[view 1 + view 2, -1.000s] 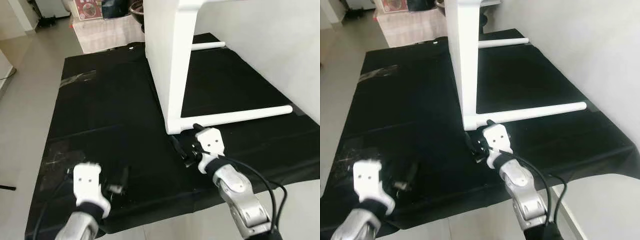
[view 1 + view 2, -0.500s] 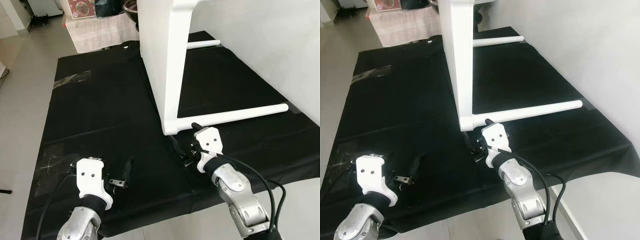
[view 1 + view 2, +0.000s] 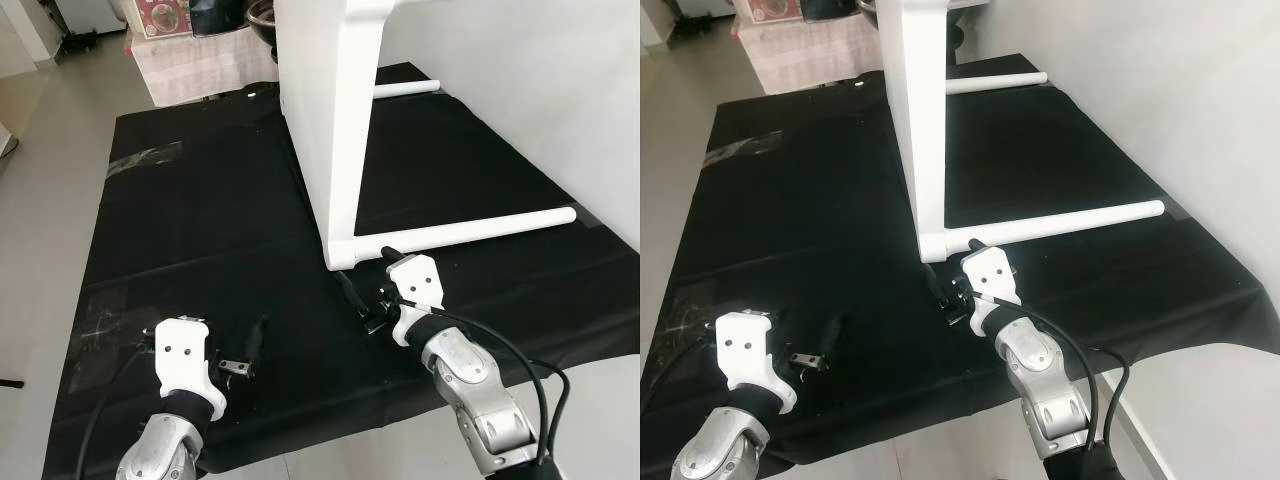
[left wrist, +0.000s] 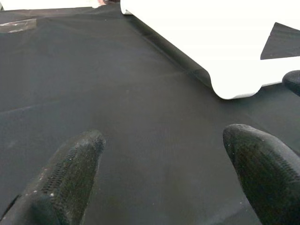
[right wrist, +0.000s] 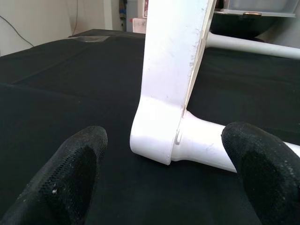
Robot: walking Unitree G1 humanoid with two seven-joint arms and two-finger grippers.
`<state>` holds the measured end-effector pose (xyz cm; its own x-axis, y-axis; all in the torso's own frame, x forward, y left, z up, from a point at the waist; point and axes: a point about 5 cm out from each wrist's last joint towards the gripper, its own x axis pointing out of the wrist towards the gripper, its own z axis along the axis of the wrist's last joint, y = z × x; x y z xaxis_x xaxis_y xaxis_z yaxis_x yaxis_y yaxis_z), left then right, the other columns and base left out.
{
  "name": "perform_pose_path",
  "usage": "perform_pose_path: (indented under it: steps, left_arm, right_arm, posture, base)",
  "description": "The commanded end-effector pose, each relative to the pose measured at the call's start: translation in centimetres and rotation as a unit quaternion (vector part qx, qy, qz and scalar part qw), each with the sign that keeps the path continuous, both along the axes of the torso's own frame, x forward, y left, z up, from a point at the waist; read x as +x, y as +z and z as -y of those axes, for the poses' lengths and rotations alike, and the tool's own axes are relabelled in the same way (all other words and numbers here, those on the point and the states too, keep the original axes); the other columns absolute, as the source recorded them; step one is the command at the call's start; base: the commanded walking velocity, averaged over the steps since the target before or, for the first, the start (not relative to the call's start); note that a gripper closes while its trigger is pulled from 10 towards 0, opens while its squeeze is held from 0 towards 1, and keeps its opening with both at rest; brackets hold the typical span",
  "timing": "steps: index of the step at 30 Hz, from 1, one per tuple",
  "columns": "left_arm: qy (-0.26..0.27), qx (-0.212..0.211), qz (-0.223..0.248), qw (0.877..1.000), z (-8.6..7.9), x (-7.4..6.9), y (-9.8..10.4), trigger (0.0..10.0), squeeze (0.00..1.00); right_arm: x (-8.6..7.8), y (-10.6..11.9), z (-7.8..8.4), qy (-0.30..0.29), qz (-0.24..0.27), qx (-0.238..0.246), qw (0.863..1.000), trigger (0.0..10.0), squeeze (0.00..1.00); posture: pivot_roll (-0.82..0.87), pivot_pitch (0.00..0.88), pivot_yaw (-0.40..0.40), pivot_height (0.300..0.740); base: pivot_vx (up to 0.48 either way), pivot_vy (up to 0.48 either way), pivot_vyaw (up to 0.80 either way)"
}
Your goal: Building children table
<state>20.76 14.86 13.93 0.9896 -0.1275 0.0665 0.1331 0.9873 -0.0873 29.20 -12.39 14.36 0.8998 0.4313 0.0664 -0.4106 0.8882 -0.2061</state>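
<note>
White tabletop (image 3: 330, 120) stands on edge on the black mat (image 3: 180, 210), its corner straight ahead of the right gripper (image 5: 164, 173), whose fingers are spread. The leg (image 3: 470, 229) runs rightward from there. The left gripper (image 4: 164, 173), also spread, sits farther off.

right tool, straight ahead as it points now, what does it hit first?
Likely the table's near corner, where the leg joins. The right tool is open, with that corner centred between its fingers; depth is unclear.
</note>
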Motion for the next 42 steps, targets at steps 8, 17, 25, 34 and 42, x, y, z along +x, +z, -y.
perform_pose_path:
  steps: [8, 17, 25, 34, 42]
  left_arm:
    - [-0.001, -0.006, -0.012, 1.000, -0.09, -0.07, -0.63, 10.0, 0.00]
    - [-0.001, -0.009, -0.012, 1.000, -0.08, -0.10, -0.73, 10.0, 0.00]
    - [-0.002, -0.009, -0.012, 1.000, -0.11, -0.08, -0.68, 10.0, 0.00]
    - [-0.001, -0.009, -0.011, 1.000, -0.13, -0.07, -0.64, 10.0, 0.00]
    - [-0.001, -0.010, -0.012, 1.000, -0.16, -0.05, -0.64, 10.0, 0.00]
  right_arm:
    - [0.01, -0.28, 0.01, 0.003, -0.010, -0.006, 1.000, 10.0, 0.00]
    - [-0.02, -0.34, 0.02, 0.004, -0.012, -0.008, 1.000, 10.0, 0.00]
    - [0.02, -0.36, 0.04, 0.003, -0.012, -0.008, 1.000, 10.0, 0.00]
    - [0.02, -0.33, 0.09, 0.003, -0.012, -0.008, 1.000, 10.0, 0.00]
    - [0.05, -0.34, 0.08, 0.003, -0.013, -0.008, 1.000, 10.0, 0.00]
  posture:
    - [-0.09, 0.146, 0.027, 0.740]
    - [-0.09, 0.145, 0.028, 0.740]
    - [-0.09, 0.149, 0.027, 0.740]
    - [-0.09, 0.151, 0.026, 0.740]
    - [-0.09, 0.155, 0.026, 0.740]
  base:
    - [0.000, 0.000, 0.00]
    - [0.000, 0.000, 0.00]
    - [0.000, 0.000, 0.00]
    - [0.000, 0.000, 0.00]
    - [0.000, 0.000, 0.00]
